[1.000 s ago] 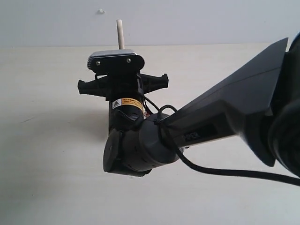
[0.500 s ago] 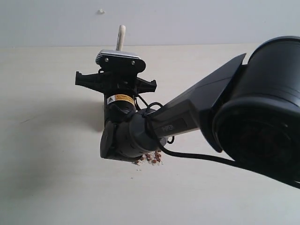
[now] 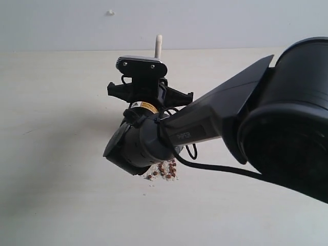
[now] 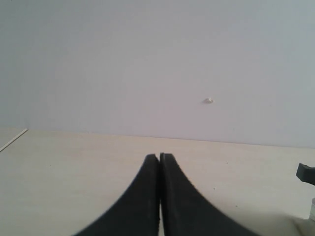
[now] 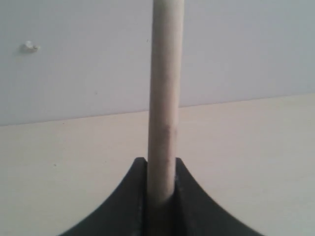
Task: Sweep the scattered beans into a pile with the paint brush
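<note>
The right arm [image 3: 287,118] bulks dark across the right of the exterior view. Just under its wrist, low at centre, the beans [image 3: 164,171] lie in one small cluster among whitish crumbs on the pale table [image 3: 51,154], below the pincer. Farther back, the right gripper [image 5: 161,167] pinches the wooden handle of the paint brush [image 5: 165,73], which stands upright at upper centre; its bristles are hidden. The left gripper [image 4: 159,158] is pressed together, empty, facing the wall [image 4: 147,59].

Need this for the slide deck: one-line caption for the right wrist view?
Right gripper shut on the wooden handle of the paint brush, pale table and white wall beyond.
</note>
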`<move>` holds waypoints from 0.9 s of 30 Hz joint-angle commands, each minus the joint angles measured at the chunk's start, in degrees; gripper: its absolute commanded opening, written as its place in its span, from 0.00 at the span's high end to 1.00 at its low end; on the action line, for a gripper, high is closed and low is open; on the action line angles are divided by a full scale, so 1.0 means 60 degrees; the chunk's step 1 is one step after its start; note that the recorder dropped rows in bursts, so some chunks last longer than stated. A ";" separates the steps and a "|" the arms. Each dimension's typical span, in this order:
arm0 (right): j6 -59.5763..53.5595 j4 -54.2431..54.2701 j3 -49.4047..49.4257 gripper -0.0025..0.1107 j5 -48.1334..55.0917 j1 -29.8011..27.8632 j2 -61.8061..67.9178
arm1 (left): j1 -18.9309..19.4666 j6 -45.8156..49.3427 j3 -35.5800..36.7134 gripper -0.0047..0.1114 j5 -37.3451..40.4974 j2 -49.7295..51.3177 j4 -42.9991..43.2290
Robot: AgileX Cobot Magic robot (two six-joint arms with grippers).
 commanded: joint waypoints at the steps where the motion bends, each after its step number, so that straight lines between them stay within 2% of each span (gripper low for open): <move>1: -0.0606 0.0518 0.0026 0.98 0.0274 0.0042 -0.0344 | -0.0066 0.0016 0.0004 0.96 -0.0013 -0.0057 0.0038; 6: -0.1171 0.0109 0.0026 0.98 0.0291 0.0315 -0.1034 | -0.0066 0.0016 0.0004 0.96 -0.0013 -0.0057 0.0038; 9: -0.2544 -0.0312 0.0026 0.98 0.0423 0.0534 -0.1549 | -0.0066 0.0016 0.0004 0.96 -0.0013 -0.0057 0.0038; 12: -0.3925 -0.0203 0.0043 0.98 0.1295 0.0725 -0.2090 | -0.0066 0.0016 0.0004 0.96 -0.0013 -0.0057 0.0038; 15: -0.4205 -0.0160 0.0322 0.98 0.2678 0.0863 -0.2572 | -0.0066 0.0016 0.0004 0.96 -0.0013 -0.0057 0.0038; 18: -0.3399 -0.0945 0.0856 0.98 0.3963 0.0881 -0.2912 | -0.0066 0.0016 0.0004 0.96 -0.0013 -0.0057 0.0038; 20: -0.2477 -0.2049 0.1414 0.98 0.4150 0.0881 -0.3023 | -0.0106 0.0016 0.0004 0.96 -0.0013 -0.0057 0.0038; 23: -0.0694 -0.4397 0.2513 0.98 0.4150 0.0881 -0.3131 | -0.0226 0.0016 0.0004 0.96 -0.0013 -0.0057 0.0038; 27: 0.2994 -0.8288 0.3920 0.98 0.3537 0.0696 -0.3262 | -0.0250 0.0016 0.0004 0.96 -0.0013 -0.0057 0.0038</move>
